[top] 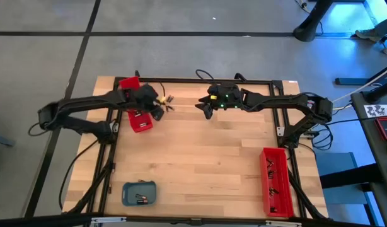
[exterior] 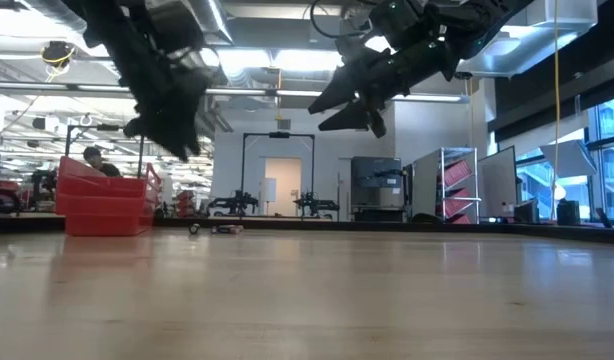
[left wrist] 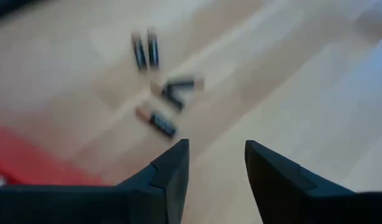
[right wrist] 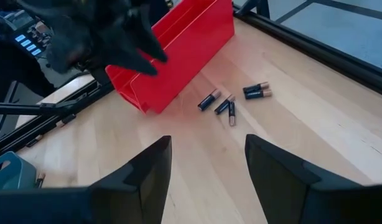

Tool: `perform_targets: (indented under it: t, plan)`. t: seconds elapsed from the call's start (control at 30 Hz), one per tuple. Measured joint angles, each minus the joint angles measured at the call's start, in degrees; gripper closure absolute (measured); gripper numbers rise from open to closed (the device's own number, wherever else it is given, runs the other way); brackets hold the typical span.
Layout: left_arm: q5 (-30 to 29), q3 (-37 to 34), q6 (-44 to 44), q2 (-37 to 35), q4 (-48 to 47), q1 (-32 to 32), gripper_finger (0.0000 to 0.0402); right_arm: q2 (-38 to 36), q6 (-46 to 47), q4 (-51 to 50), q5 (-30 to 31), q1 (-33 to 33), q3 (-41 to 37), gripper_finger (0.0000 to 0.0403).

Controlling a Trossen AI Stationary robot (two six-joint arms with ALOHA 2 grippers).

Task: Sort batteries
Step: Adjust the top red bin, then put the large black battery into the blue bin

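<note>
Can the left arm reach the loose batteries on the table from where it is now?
Probably yes. The left gripper hangs above the table with its fingers apart and empty, and the batteries lie on bare wood just ahead of it. The red tray is beside them, not across the way.

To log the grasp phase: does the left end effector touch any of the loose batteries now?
Apart. In the left wrist view, the left end effector is empty, with bare table between its fingers and the nearest batteries.
</note>
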Motion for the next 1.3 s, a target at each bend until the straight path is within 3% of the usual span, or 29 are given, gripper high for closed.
perform_targets:
  t: [0.23, 0.6, 0.7, 0.8, 0.97, 1.1, 1.3]
  plan:
    - [-0.16, 0.12, 0.11, 2.84, -10.5, -3.61, 0.0289, 0.0, 0.0, -0.02, 0.0, -0.01, 0.0, 0.0198]
    - [1.68, 2.23, -1.9, -2.77, -26.05, -5.12, 0.0309, 0.0, 0.0, -0.36, -0.02, 0.0, 0.0, 0.0198]
    - [1.66, 3.85, -2.89, -4.24, -23.24, -5.1, 0.0309, 0.0, 0.0, -0.42, -0.02, 0.0, 0.0, 0.0198]
    - [1.66, 4.2, -1.08, -4.8, -12.27, -5.15, 0.0309, 0.0, 0.0, -0.44, -0.53, -0.02, 0.0, 0.0198]
    - [1.6, 4.28, 9.5, -1.07, 5.92, -4.69, 0.0306, -0.32, 0.1, -1.21, -8.44, -0.02, -0.01, 0.0198]
    - [2.89, 4.57, -1.35, 5.58, 4.98, -1.31, 0.0279, -2.67, -0.02, -6.14, -9.6, 0.02, 0.0, 0.0198]
    - [4.52, 4.55, -16.66, 15.66, 3.4, 2.39, 0.0206, -4.58, -4.05, -11.89, -6.5, -0.02, -0.01, 0.0198]
